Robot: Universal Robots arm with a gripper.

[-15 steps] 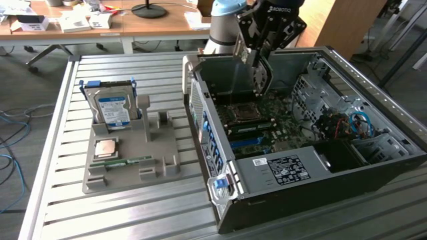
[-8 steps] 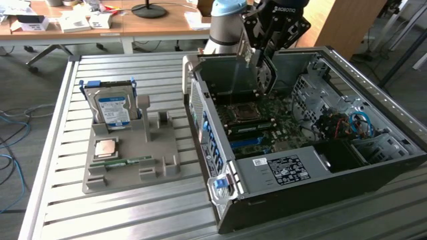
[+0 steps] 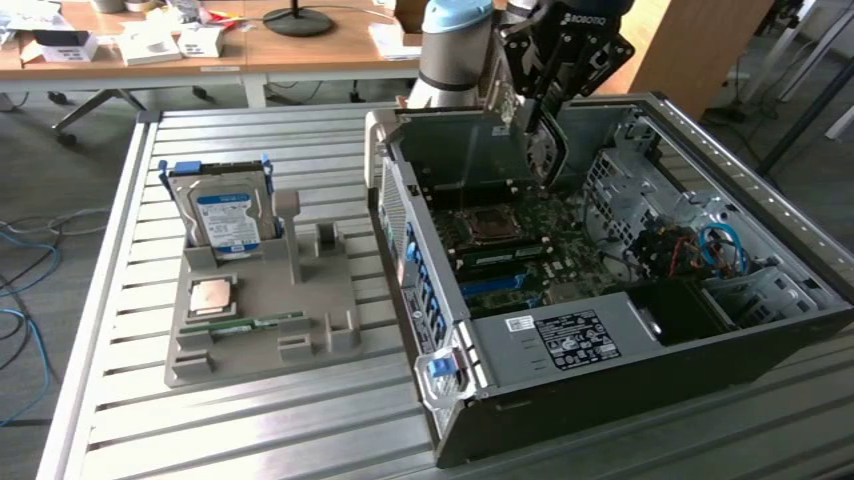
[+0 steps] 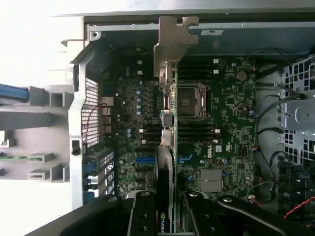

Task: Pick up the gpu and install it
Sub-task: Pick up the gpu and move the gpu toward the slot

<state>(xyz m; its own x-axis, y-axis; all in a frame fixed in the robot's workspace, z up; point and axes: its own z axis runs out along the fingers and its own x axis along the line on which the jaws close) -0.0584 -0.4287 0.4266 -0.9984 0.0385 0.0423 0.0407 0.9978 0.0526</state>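
Far left on the slatted table, the grey tray [image 3: 274, 290] carries the spare parts: a hard drive [image 3: 224, 215] with a blue-white label standing upright at its far end, a square processor chip [image 3: 214, 297] lying flat nearer, and a narrow green memory stick [image 3: 240, 323] just beside that chip on the near side.

Moving right, the open computer case [image 3: 747, 190] lies on its side with its motherboard [image 3: 534, 250] exposed, the empty processor socket plain to see.

Over the far end of that case hangs the gripper [image 4: 168, 196]. Its two dark fingers [image 4: 142, 216] are closed partway, clamped on the gpu [image 4: 170, 98] from either side. The card is held edge-on above the motherboard, and its silver bracket [image 4: 174, 44] reaches toward the case wall. Whether the card's lower edge touches the board, I can't tell.
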